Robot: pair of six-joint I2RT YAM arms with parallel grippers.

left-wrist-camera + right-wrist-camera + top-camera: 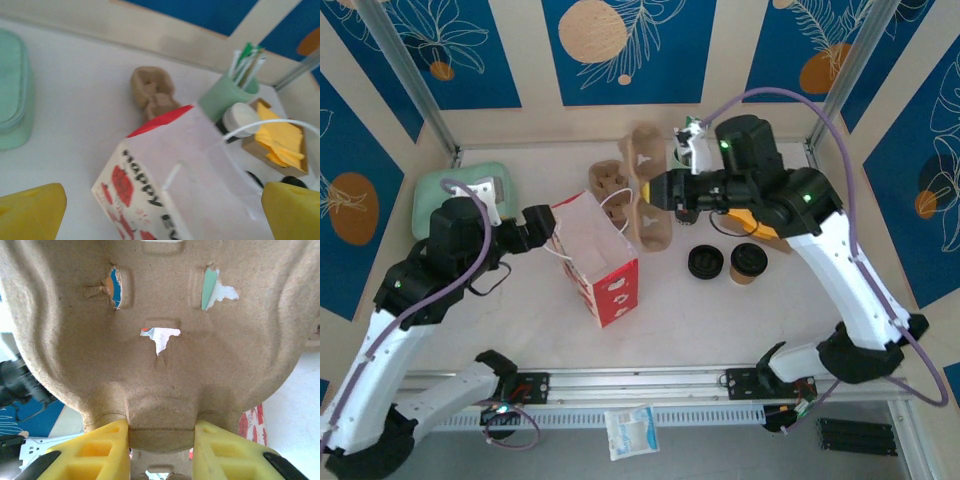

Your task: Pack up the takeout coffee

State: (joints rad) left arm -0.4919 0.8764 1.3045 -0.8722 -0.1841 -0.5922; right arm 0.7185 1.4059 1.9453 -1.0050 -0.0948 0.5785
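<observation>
Right gripper (160, 434) is clamped on the pulp carrier (160, 335), left gripper (542, 226) spread wide at the bag (598, 262), and the coffee (243, 119) sits near the worktop's middle, well in front of the green cup (227, 95).

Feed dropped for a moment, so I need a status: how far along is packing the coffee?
Done: the paper bag stands open on the table. In hand: the right gripper is shut on a pulp cup carrier beside the bag, while the left gripper is open at the bag's rim. Left: the takeout coffee sits outside the bag, to its right, not yet packed.
</observation>
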